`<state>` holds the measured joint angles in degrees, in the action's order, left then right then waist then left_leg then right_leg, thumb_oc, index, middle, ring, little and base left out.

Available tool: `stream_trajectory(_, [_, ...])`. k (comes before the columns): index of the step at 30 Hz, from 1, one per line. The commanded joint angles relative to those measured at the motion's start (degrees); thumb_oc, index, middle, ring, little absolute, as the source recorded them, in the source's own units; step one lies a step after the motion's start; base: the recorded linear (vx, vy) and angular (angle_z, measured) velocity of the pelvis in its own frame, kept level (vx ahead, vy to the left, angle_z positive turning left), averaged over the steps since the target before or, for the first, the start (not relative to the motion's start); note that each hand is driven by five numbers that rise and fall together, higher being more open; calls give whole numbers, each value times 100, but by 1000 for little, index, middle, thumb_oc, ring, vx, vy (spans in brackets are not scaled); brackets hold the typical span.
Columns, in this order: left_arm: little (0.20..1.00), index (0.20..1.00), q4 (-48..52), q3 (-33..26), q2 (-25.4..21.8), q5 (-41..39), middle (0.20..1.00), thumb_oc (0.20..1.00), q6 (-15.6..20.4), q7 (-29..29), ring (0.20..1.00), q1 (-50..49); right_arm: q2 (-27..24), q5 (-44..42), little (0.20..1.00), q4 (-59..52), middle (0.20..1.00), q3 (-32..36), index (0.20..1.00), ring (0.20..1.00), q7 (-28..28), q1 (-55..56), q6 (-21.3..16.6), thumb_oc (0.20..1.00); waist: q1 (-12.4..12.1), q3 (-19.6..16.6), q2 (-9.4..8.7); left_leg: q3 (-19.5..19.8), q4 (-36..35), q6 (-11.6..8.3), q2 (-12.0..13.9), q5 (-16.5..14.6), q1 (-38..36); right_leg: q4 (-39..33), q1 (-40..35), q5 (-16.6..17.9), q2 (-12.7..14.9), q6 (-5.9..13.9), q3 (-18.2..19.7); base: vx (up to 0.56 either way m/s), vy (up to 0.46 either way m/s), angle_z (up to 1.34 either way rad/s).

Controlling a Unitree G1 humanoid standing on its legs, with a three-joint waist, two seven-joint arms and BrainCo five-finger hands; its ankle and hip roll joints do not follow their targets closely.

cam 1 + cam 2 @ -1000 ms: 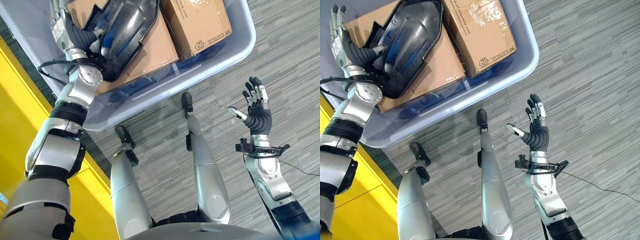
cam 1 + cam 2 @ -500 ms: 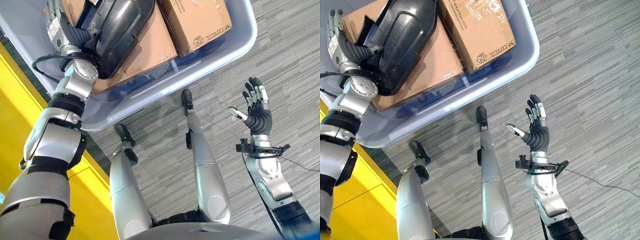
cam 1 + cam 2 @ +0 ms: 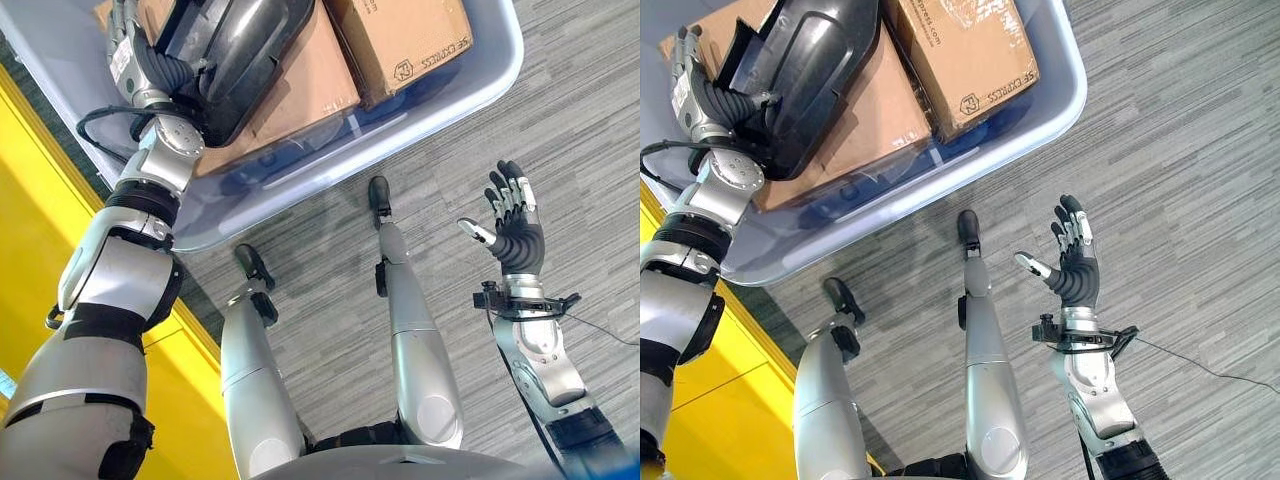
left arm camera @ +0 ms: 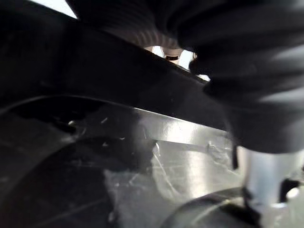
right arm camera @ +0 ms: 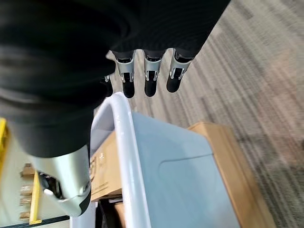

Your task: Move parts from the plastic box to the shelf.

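While the grey striped carpet [image 3: 1180,150] runs under everything, the largest thing on it is the pale blue plastic box [image 3: 1040,100], with a yellow surface [image 3: 40,260] just beside it on the robot's left. Inside the box a wide flat cardboard carton [image 3: 865,120] lies along the bottom, and a smaller cardboard carton [image 3: 960,50] lies tilted beside it, toward the box's right wall. On top of the flat carton rests a black glossy moulded part [image 3: 805,60], dished and shell-like, one end raised. The left hand [image 3: 695,90] is inside the box at that part's edge, ribbed cover against it; whether its fingers grip the part I cannot tell. The right hand [image 3: 1072,260] is held above the carpet, well apart from the box, fingers straight and spread, holding nothing.
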<state>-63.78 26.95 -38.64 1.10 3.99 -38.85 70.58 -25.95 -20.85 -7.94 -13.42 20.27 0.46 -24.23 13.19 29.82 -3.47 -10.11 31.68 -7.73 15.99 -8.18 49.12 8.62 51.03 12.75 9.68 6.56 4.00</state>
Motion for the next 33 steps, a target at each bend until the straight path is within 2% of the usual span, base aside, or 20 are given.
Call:
stream_trajectory(1, [1000,1000,-460,3,-261,124,1000,1000,-201,205,1000,170,-372,-139,1000,-343,1000,301,1000,1000,-81,37,-345,1000,212,-2,37,-108,-423,321,-213,177,-90,1262,-19,-1284,128,198,-3,0,0,0])
stream_trajectory(2, [548,548,-500,76,-233,263,548,548,-254,282,548,170,-368,-153,1000,-348,1000,292,1000,1000,-105,52,-345,1000,217,-2,39,-110,-420,323,-210,179,-61,1280,19,-1289,125,198,3,0,0,0])
stream_trajectory(4, [200,200,-494,125,-191,332,200,200,-265,334,200,187,-364,-169,1000,-351,1000,298,1000,1000,-129,63,-325,1000,218,-2,47,-102,-416,327,-219,181,-36,1291,47,-1292,125,194,5,6,-3,-2])
stream_trajectory(11, [200,200,-495,557,-168,919,200,200,-349,599,200,285,-364,-185,1000,-348,1000,305,1000,1000,-246,92,-311,1000,229,-2,57,-111,-410,339,-229,161,-27,1294,70,-1289,117,198,14,1,1,-1])
stream_trajectory(22, [200,200,-360,779,-183,1339,200,200,-395,699,200,389,-384,-186,1000,-321,1000,331,1000,1000,-348,190,-294,1000,221,-2,88,-100,-344,354,-263,125,-41,1378,78,-1313,109,174,27,1,0,0])
stream_trajectory(29, [200,200,-293,721,-251,1304,200,200,-356,772,200,326,-404,-172,1000,-294,1000,360,1000,1000,-368,191,-268,1000,194,-2,108,-80,-347,339,-275,140,-96,1394,-4,-1316,126,173,10,-2,1,0])
stream_trajectory(33, [200,200,20,450,-361,884,200,200,-118,816,200,148,-335,-218,1000,-228,1000,393,1000,1000,-374,173,-259,1000,148,-2,143,-60,-397,328,-306,177,-200,1355,-164,-1310,142,161,-26,0,0,0])
